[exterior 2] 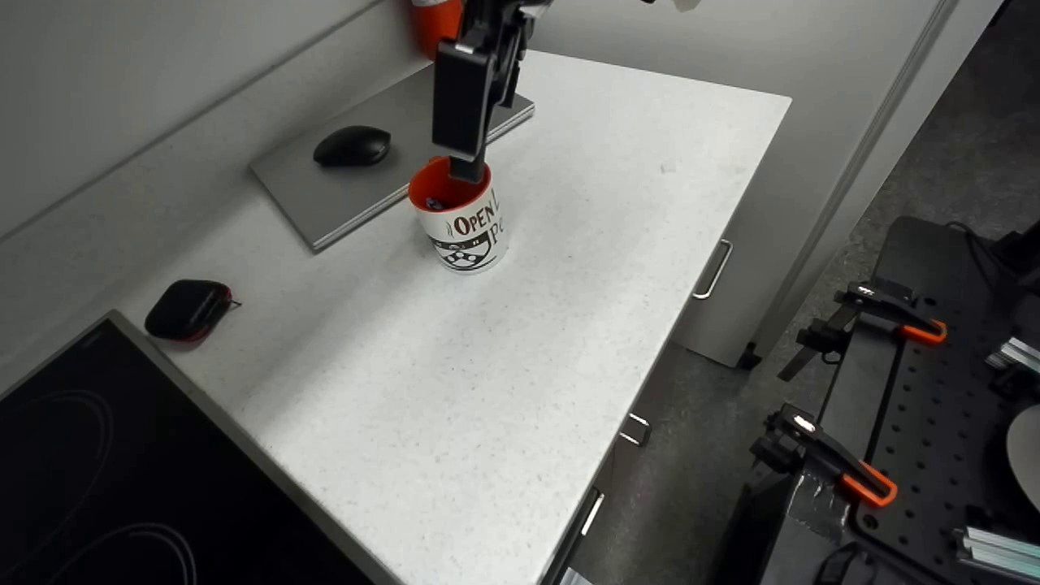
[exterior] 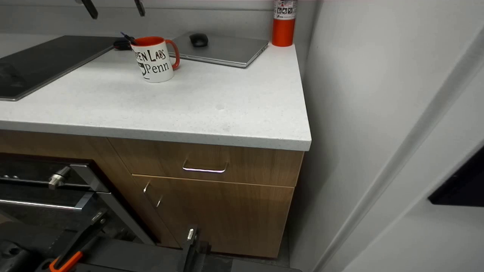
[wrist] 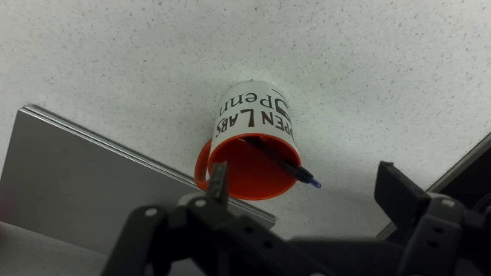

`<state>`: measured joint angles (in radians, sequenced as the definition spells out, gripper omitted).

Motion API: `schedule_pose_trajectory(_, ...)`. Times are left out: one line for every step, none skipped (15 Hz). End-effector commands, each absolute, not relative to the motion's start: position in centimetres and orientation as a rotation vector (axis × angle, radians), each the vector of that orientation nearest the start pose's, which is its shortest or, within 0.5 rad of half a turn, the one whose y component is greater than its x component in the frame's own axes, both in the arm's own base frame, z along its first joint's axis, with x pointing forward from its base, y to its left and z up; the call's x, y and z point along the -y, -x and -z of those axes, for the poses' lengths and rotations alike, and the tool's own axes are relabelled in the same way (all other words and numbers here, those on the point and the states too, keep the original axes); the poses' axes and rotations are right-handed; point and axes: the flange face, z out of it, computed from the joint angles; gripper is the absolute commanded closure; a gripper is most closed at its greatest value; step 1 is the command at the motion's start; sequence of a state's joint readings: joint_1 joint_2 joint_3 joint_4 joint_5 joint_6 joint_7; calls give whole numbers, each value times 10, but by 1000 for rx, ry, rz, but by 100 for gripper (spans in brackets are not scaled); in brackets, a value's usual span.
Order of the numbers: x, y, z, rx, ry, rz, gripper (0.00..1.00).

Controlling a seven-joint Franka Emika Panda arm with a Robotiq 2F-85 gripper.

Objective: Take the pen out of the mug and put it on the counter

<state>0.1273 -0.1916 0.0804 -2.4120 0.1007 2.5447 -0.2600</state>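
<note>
The white mug with red inside and handle stands upright in both exterior views [exterior: 153,66] [exterior 2: 467,240] and in the wrist view [wrist: 251,101]. It rests on the speckled white counter [exterior: 211,102] [exterior 2: 455,366] [wrist: 134,50]. The dark pen leans in the mug, its blue-tipped end over the rim opposite the handle [exterior: 130,38] [wrist: 299,171]. My gripper is open above the mug, its fingertips at the top of an exterior view [exterior: 115,9] and over the mug in another exterior view [exterior 2: 465,138]. In the wrist view, the pen's end lies between the spread fingers [wrist: 303,165]; nothing is held.
A closed grey laptop [exterior: 230,47] [exterior 2: 390,195] [wrist: 88,172] lies behind the mug with a black mouse [exterior: 199,39] [exterior 2: 353,146] on it. A small black case [exterior 2: 188,310] lies by the dark cooktop [exterior: 56,56] [exterior 2: 73,455]. A red-and-white canister [exterior: 283,30] stands in the back corner.
</note>
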Motion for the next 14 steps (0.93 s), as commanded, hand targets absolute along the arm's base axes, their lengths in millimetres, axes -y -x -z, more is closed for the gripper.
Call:
schedule_pose_trajectory(-116,-490,-418,634,2996,511,0)
schedule_pose_trajectory(-120,-491,-416,647,2996,510,0)
schedule_pose_trajectory(-124,-492,-413,659,3000,507,0)
schedule_pose_trajectory(-127,-494,-410,672,3008,506,0)
schedule_pose_trajectory(-130,-496,-406,684,3018,503,0)
schedule_pose_trajectory(-134,-499,-401,699,3031,499,0)
schedule_pose_trajectory(-137,-501,-398,711,3045,493,0)
schedule_pose_trajectory(-140,-503,-393,720,3054,492,0)
schedule_pose_trajectory(-142,-505,-391,728,3062,491,0)
schedule_pose_trajectory(-144,-507,-389,732,3067,489,0)
schedule_pose_trajectory(-146,-510,-387,735,3072,489,0)
schedule_pose_trajectory(-148,-512,-385,738,3078,488,0)
schedule_pose_trajectory(-149,-514,-383,741,3084,490,0)
schedule_pose_trajectory(-151,-516,-382,744,3089,490,0)
